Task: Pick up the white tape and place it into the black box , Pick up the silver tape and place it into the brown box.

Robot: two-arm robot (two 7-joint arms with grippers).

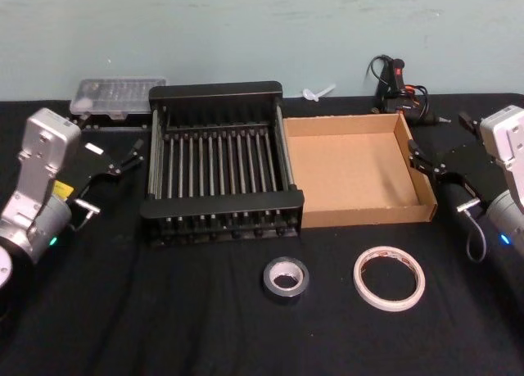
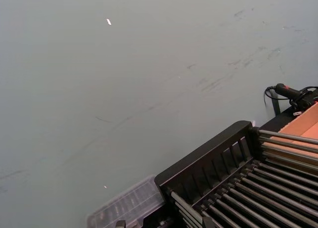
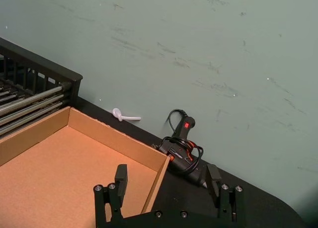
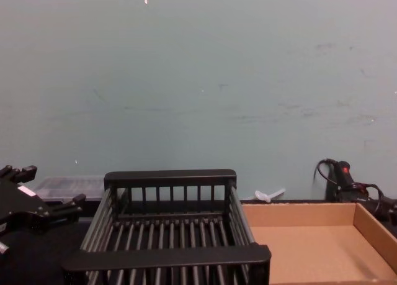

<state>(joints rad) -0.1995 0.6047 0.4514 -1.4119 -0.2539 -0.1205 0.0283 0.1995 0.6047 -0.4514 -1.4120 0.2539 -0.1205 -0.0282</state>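
head view shows you the black table with both tapes lying flat near the front edge. the silver tape sits just in front of the spot where the two boxes meet. the white tape lies beside it on the right, a little apart, in front of the brown box. the black box stands to the left of the brown box, and their sides touch. both boxes have nothing in them.

your left gripper hangs on the left side of the black box, close to its wall. its fingers are spread apart and hold nothing. your right gripper hangs by the right wall of the brown box. in the right wrist view its fingers stand wide apart, one over the brown box and one past its wall, and they hold nothing too.

to the left of the black box's back left corner is a clear plastic case. a black and red tool with cords lies by the wall behind the brown box.
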